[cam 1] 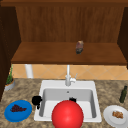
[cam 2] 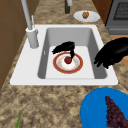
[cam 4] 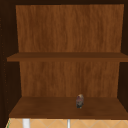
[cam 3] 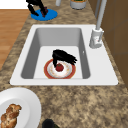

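Down in white sink basin (cam 2: pixel 75 32): right hand (cam 2: pixel 65 47), low over round white plate w/ red rim (cam 2: pixel 80 63) lying flat on basin floor, approx ctr, nearer front wall. On plate's middle: small glossy red round fruit (cam 2: pixel 68 60), cherry- or tomato-like. Fingers stretched out level above it and not wrapped round; thumb pointed straight down, tip at or on fruit's side. Looks un-gripped, though contact too fine to call from either side view.

Left hand (cam 1: pixel 37 100): in air by sink's left front corner, btwn basin and flat blue plate (cam 1: pixel 25 115). Fingers drooping loose, nothing held.

Handling, as judged: prob very light, smooth-skinned, so slippery and quick to roll on glazed plate. Prob soft enough to bruise, so no hard squeeze. Best taken across widest part, thumb one side and fingertip opposite, from above. Plate stiff, breakable, low rim, little to stop a roll.

Round about: dark purple grape bunch (cam 1: pixel 17 108) on blue plate, grey tap (cam 2: pixel 31 32) at back rim, white plate (cam 1: pixel 110 118) w/ brown braided pastry (cam 1: pixel 117 114) at right, dark green bottle (cam 1: pixel 123 94), potted plant (cam 1: pixel 9 81) far left, small jar (cam 4: pixel 79 100) on lower wooden shelf (cam 4: pixel 45 107). Big plain red round shape (cam 1: pixel 67 114) low in front view, across sink's front edge; can't tell what
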### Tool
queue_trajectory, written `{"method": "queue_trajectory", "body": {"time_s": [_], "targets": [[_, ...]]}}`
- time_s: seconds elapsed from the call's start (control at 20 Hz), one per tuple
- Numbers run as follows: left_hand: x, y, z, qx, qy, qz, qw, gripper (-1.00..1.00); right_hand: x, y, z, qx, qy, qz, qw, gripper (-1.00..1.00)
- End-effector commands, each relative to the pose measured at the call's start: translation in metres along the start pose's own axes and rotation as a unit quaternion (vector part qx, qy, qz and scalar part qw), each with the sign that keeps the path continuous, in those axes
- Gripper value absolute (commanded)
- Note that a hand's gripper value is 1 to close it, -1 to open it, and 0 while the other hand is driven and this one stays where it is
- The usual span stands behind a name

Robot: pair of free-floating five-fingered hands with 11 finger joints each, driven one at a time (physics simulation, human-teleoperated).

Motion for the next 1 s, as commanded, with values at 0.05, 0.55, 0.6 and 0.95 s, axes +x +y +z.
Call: {"method": "queue_trajectory", "body": {"time_s": [0.05, 0.55, 0.6, 0.95], "targets": [[0.000, 0.000, 0.000, 0.000, 0.000, 0.000, 1.0000, 0.00, 0.007, 0.032, -0.010, 0.009, 0.014, 0.004, 0.9999, -1.00], [0.000, 0.000, 0.000, 0.000, 0.000, 0.000, 1.0000, 0.00, 0.018, -0.005, -0.017, 0.179, 0.040, 0.028, 0.9827, -1.00], [0.000, 0.000, 0.000, 0.000, 0.000, 0.000, 1.0000, 0.00, 0.018, -0.009, -0.015, 0.189, 0.040, 0.029, 0.9808, -1.00], [0.000, 0.000, 0.000, 0.000, 0.000, 0.000, 1.0000, 0.00, 0.020, -0.026, 0.008, 0.203, 0.039, 0.029, 0.9779, -1.00]]}}
